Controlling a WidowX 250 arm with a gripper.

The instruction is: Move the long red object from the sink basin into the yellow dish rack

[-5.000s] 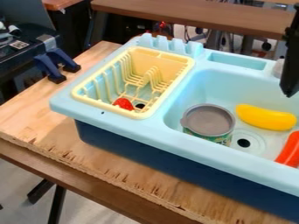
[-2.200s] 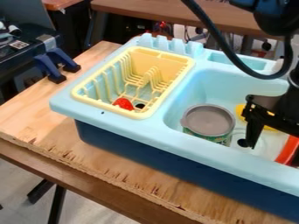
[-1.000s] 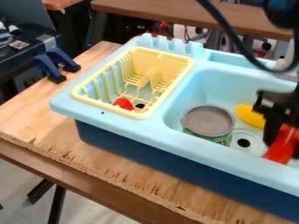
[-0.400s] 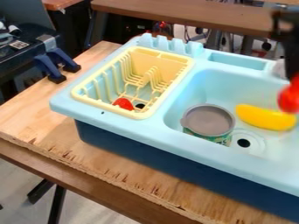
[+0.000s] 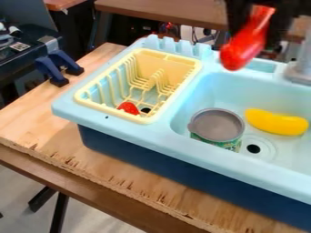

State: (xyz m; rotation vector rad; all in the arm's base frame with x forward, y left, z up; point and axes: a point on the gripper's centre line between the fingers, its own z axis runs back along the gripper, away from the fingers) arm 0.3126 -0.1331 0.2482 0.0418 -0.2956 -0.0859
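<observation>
The gripper (image 5: 255, 22) is at the top right of the camera view, above the sink's back edge, shut on a long red-orange object (image 5: 248, 40) that hangs tilted, its rounded end down and to the left. Below, in the light blue sink (image 5: 209, 86), a grey-topped can (image 5: 217, 125) stands by the left wall. A yellow banana-shaped object (image 5: 276, 122) lies to the can's right, near the drain. A small red object (image 5: 128, 108) sits in the front of the yellow dish rack (image 5: 79, 96), left of the basin.
A faucet base (image 5: 298, 73) rises at the sink's back right. Light blue prongs (image 5: 176, 47) stand behind the rack. Dark blue clamps (image 5: 57, 67) grip the wooden table (image 5: 36, 116) at its far left edge. A brown table (image 5: 182, 16) stands behind.
The red-orange object, earlier lying at the basin's right, has been taken hold of and lifted. The gripper has carried it up and to the left, toward the sink's back edge.
</observation>
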